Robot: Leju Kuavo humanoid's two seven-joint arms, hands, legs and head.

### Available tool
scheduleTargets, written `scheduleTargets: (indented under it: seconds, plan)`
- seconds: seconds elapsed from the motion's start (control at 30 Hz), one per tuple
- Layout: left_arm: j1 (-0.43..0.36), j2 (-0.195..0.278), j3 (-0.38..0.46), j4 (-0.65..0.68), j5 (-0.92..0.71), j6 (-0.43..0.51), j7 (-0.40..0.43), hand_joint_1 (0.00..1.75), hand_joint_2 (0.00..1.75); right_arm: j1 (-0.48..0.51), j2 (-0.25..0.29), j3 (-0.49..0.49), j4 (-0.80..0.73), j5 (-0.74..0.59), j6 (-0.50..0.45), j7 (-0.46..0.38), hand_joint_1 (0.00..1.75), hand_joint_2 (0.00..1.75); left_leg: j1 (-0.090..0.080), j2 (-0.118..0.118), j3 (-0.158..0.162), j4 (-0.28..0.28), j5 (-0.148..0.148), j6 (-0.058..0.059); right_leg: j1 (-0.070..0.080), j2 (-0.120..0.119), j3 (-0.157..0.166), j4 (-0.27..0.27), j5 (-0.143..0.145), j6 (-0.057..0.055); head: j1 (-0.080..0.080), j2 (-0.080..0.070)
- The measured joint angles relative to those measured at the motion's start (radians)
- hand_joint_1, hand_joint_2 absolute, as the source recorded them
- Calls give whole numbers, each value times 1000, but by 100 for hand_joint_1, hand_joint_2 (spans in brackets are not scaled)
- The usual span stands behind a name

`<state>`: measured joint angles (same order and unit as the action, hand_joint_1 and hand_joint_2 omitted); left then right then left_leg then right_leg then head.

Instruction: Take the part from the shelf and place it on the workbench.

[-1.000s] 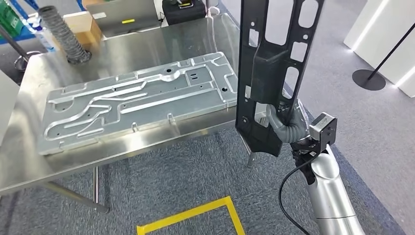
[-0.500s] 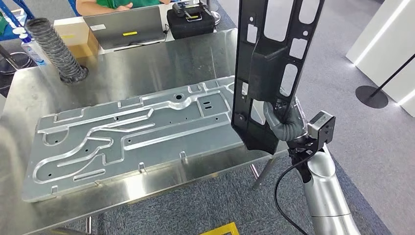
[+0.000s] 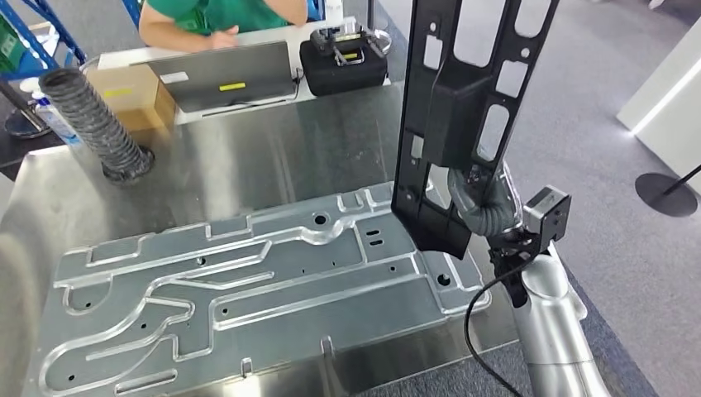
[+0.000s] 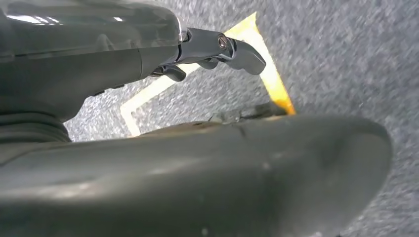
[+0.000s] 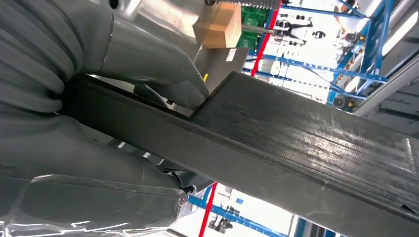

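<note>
A long black plastic part [image 3: 463,107] with several cutouts stands upright at the right end of the steel workbench [image 3: 248,174]. My right hand [image 3: 479,203] grips it low down, from behind. Its lower end hangs just above the right corner of a large machined aluminium plate [image 3: 248,281] lying on the bench. In the right wrist view, the thumb and fingers of the right hand [image 5: 113,98] clamp the part's edge [image 5: 306,143]. My left hand [image 4: 212,49] hangs over the carpet and holds nothing.
At the back of the bench are a ribbed black hose [image 3: 95,116], a cardboard box [image 3: 132,91], a laptop [image 3: 223,74] and a black case [image 3: 343,62]. A person in green [image 3: 223,16] sits behind them. Yellow floor tape [image 4: 267,74] lies below. A stanchion base [image 3: 665,194] stands at the right.
The whole view has moved forward, so the bench is closer and lower in the picture. The part stays upright in my right hand and now hangs over the bench's right end.
</note>
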<state>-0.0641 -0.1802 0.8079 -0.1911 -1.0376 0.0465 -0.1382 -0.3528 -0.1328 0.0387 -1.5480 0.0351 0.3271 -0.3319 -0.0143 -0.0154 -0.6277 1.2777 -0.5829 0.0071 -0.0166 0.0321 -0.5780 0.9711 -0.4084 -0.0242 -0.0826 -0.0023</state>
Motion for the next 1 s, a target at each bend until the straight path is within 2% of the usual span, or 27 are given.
scheduleTargets:
  seconds: [0.03,0.07,0.1,0.13,0.2,0.23,0.27,0.3,0.33,0.37,0.4,0.43,0.5,0.53,0.57,0.6,0.67,0.7,0.8,0.87,0.93,1.0]
  plan:
    - [1,0,0,0,0,0,0,0,0,0,0,0,0,0,0,0,175,175,13,2,-25,3,-41,-14,-7,0,18,0,-16,6,0,0]
    - [1,0,0,0,0,0,0,0,0,0,0,0,0,0,0,0,175,175,25,5,-38,-19,-60,-27,-14,0,38,0,-33,13,0,0]
    - [1,0,0,0,0,0,0,0,0,0,0,0,0,0,0,0,175,175,36,9,-43,-60,-46,-40,-22,0,60,1,-51,22,0,0]
    - [2,0,0,0,0,0,0,0,0,0,0,0,0,0,0,0,175,175,46,14,-43,-117,9,-51,-29,-1,81,1,-70,30,0,0]
    - [7,-1,0,2,0,0,0,0,0,0,-1,0,1,0,0,0,175,175,59,30,-50,-236,175,-60,-36,-2,113,6,-105,50,0,0]
    - [11,-1,0,4,0,0,0,0,0,0,-1,0,1,0,0,0,175,175,59,35,-55,-268,233,-57,-38,-3,124,7,-121,62,0,0]
    - [17,-1,0,5,0,0,-1,0,0,1,-2,1,1,0,0,0,175,175,57,39,-59,-283,258,-49,-38,-4,130,12,-127,74,0,0]
    - [23,0,0,5,0,1,-2,0,0,2,-2,1,0,0,0,0,175,175,53,39,-57,-277,254,-38,-40,-8,134,13,-129,85,-1,0]
    - [32,-1,0,5,0,2,-2,0,0,2,-1,0,0,0,0,1,175,175,51,35,-53,-280,248,-26,-44,-13,136,24,-127,91,-1,0]
    - [38,-2,0,5,0,2,-4,0,0,1,2,0,0,0,0,1,175,175,49,32,-48,-283,245,-15,-45,-18,124,50,-126,93,0,0]
    - [42,-3,0,5,-1,2,-5,0,0,-1,8,0,0,0,0,1,175,175,48,27,-45,-286,243,-5,-44,-21,101,90,-139,91,1,0]
    - [43,-4,0,5,-1,2,-6,0,0,-2,18,-2,0,0,-1,1,175,175,47,21,-43,-288,240,2,-39,-22,64,149,-164,88,2,0]
    - [41,-5,0,5,-1,2,-6,0,0,-3,45,-7,0,0,-1,1,175,175,39,7,-44,-287,234,13,-27,-22,-27,268,-225,84,2,0]
    - [41,-4,0,5,0,2,-6,0,0,-3,60,-11,0,0,-1,1,175,175,35,2,-45,-286,231,15,-21,-22,-61,298,-241,82,2,0]
    - [41,-4,0,5,0,2,-6,0,0,-2,75,-14,1,0,-1,1,175,175,31,-2,-45,-282,229,16,-18,-22,-76,293,-234,78,2,0]
    - [41,-4,0,5,0,2,-6,0,0,-3,89,-17,1,0,-1,1,175,175,28,-4,-45,-277,226,15,-15,-22,-70,255,-209,74,2,0]
    - [41,-4,0,5,0,1,-6,0,0,-4,112,-21,1,0,-1,1,175,175,24,-4,-45,-262,219,7,-12,-26,-32,139,-141,62,2,0]
    - [40,-3,1,5,1,1,-6,0,0,-5,119,-23,1,0,-1,1,175,175,23,-4,-45,-254,215,2,-11,-30,-20,106,-134,54,2,0]
    - [39,-1,1,5,1,1,-5,0,0,-8,123,-24,0,0,-1,0,175,175,22,-2,-40,-232,210,-20,-6,-32,-18,93,-130,24,1,0]
    - [39,-1,1,5,1,1,-5,0,0,-8,117,-25,0,0,-1,0,175,175,24,2,-43,-211,199,-30,-8,-29,-12,87,-93,9,1,0]
    - [39,1,1,5,1,1,-5,0,0,-9,107,-25,0,0,-1,0,175,175,25,7,-68,-148,143,-34,-7,-29,-9,87,-77,3,1,0]
    - [38,1,1,5,1,1,-5,0,0,-8,98,-25,0,0,-1,0,175,175,27,9,-115,-28,73,-38,-5,-29,-12,87,-76,2,1,0]
